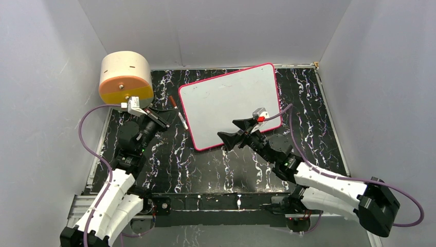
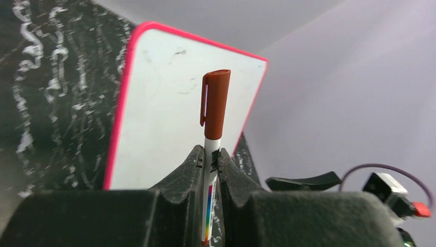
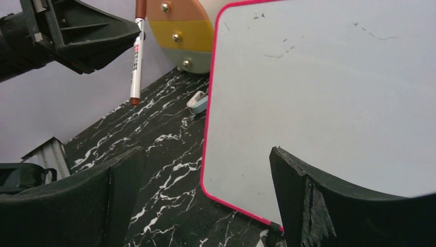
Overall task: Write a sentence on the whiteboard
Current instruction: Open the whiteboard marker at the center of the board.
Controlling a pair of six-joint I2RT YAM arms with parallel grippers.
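Risk check: capped marker (image 3: 136,62), loose whiteboard (image 1: 226,103).
Left gripper (image 2: 210,159) is clamped on the marker, cap (image 2: 216,95) on; right gripper (image 3: 205,152) gapes empty over the whiteboard, propped at a slant on the table (image 1: 164,159). I expect no ink, and an unpinned board sliding.

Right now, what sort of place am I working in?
Probably a lab test booth, not an office: plain grey walls box in a black marbled table, the left arm and right arm are bolted at its near edge, and a whiteboard and tan drum sit on it.
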